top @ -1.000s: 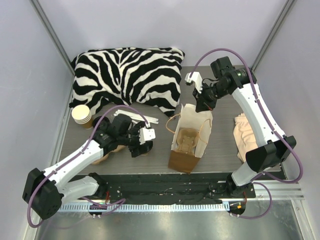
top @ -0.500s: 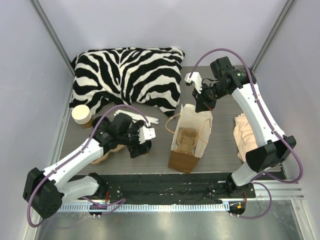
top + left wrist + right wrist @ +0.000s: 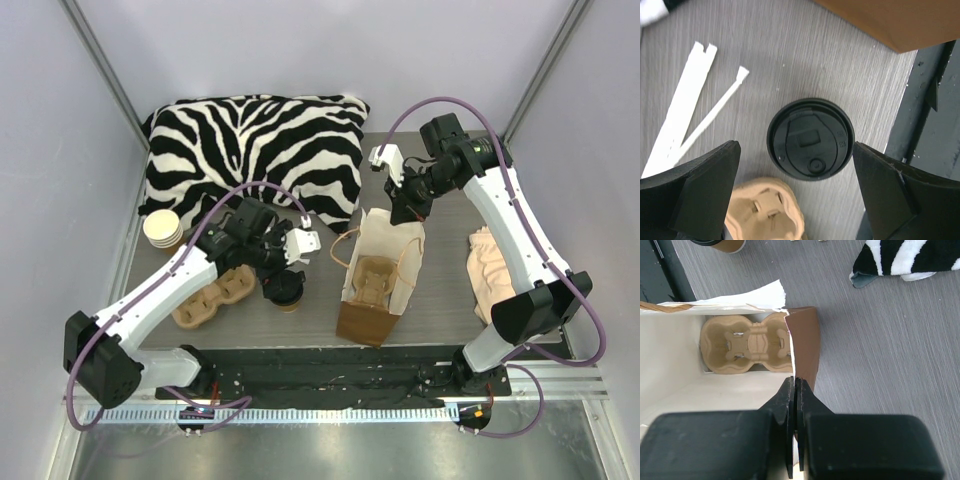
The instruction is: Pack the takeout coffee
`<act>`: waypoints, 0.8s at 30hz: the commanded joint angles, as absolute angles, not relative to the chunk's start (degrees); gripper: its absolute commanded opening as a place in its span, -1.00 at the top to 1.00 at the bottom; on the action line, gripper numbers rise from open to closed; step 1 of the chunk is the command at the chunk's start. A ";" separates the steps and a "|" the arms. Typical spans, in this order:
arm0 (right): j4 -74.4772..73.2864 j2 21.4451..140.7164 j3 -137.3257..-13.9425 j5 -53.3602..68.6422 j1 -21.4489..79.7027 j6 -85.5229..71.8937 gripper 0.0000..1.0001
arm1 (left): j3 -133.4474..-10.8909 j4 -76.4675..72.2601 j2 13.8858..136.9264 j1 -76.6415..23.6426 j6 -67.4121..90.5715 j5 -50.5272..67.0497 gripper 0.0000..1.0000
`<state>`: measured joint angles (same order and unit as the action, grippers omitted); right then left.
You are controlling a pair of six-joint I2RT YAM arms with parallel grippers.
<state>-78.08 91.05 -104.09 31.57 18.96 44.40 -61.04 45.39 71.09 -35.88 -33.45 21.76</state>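
Left gripper [image 3: 795, 165]: spread wide, holding nothing, hovering straight above the coffee with one finger on either side of it.
Takeout coffee [image 3: 810, 144]: upright on the table, black lid on, touched by neither finger; near the front edge, left of the bag and outside it.
Next to the coffee: tan pulp cup carrier [image 3: 210, 300] just beside it on the left, flat on the table.
Right gripper [image 3: 794, 385]: pressed together, pinching the top rim of the paper bag [image 3: 360, 322] at its far side.
Inside the bag: a second pulp carrier [image 3: 747, 345] lying at the bottom, white lining all round it.
Surface: grey wood-grain table [image 3: 440, 295], black rail along the near edge, where the arm bases stand.
Room: pale plain wall panels [image 3: 60, 180] on three sides, with slanting metal posts in the far corners.
Further out: zebra-striped pillow [image 3: 255, 150] across the back; stack of lidless cups [image 3: 163, 230] at far left; cream cloth [image 3: 487, 270] bunched at the right edge; white paper strips [image 3: 682, 120] behind the coffee.
Count: one lidded coffee, two carriers, one bag, one cup stack (number of cups in it unclear), two strips, one pillow, one cloth.
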 commanded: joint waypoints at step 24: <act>-81.21 91.14 -104.85 30.94 19.34 43.95 0.98 | -65.74 50.89 77.61 -41.57 -26.63 9.05 -0.99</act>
